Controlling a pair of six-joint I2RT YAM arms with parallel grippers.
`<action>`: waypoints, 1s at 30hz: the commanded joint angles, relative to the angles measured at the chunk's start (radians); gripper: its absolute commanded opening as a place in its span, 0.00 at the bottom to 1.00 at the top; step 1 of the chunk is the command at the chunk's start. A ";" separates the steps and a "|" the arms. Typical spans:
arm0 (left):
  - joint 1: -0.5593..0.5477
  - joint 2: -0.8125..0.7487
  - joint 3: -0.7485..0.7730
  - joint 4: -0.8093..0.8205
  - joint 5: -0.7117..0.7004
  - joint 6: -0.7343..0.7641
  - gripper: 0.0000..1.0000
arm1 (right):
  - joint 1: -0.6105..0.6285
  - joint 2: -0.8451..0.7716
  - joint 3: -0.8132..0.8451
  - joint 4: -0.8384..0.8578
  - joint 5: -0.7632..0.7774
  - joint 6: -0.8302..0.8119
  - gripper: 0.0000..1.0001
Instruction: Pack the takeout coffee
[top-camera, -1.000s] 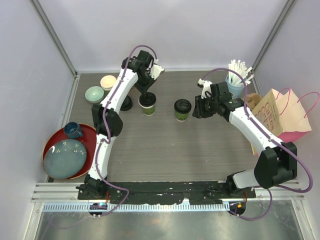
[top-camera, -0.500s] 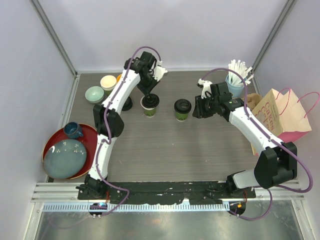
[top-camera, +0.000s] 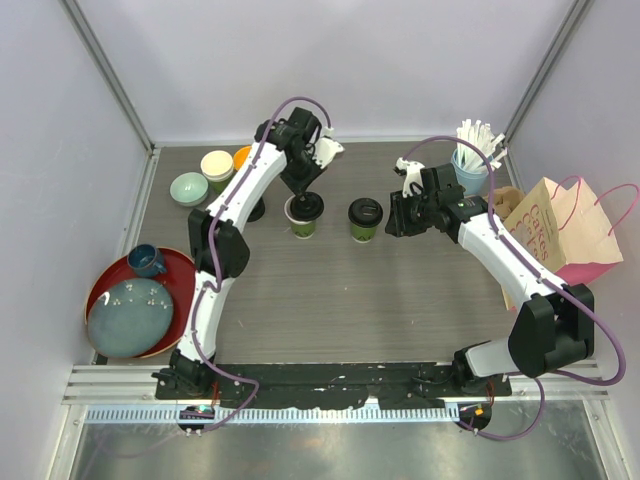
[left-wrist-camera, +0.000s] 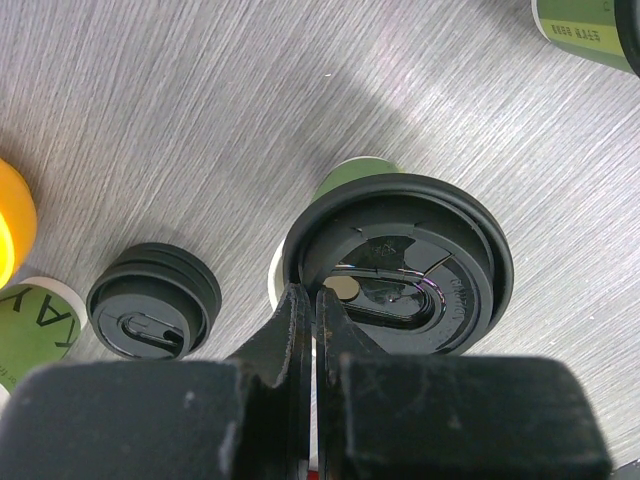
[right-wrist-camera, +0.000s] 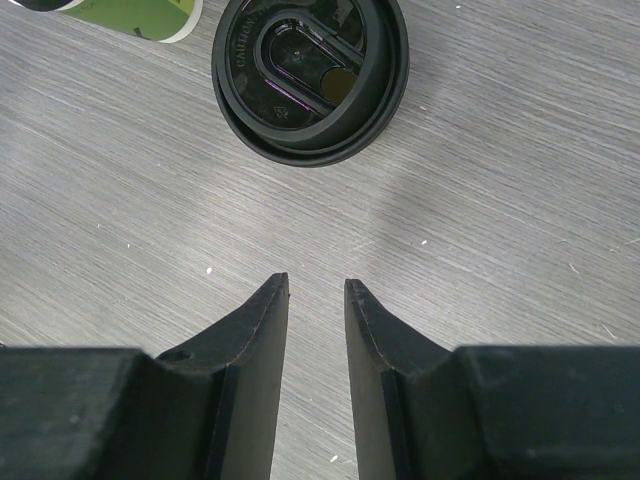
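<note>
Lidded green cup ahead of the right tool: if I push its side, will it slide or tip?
Probably slides: the cup is small and paper, likely light, on a smooth table. A high push may tip it, since its lid overhangs and hides the narrower body. The paper wall would likely dent under a hard squeeze.

Green cup (top-camera: 365, 220) lidded; other cup (top-camera: 302, 226), lid (left-wrist-camera: 400, 262) askew.

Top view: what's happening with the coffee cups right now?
The left end effector is shut on the rim of a black lid, holding it askew over a green cup; the cup's white rim shows, so it isn't seated. The right end effector hangs open and empty near the second cup, already lidded.
</note>
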 joint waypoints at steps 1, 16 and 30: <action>-0.010 -0.023 -0.053 -0.189 0.041 0.014 0.00 | 0.008 -0.014 0.036 0.007 0.000 -0.012 0.35; -0.009 -0.069 0.051 -0.203 -0.025 0.022 0.00 | 0.011 -0.017 0.036 0.001 0.002 -0.014 0.35; 0.002 -0.051 0.030 -0.226 -0.039 0.044 0.00 | 0.014 -0.025 0.030 -0.001 0.003 -0.015 0.35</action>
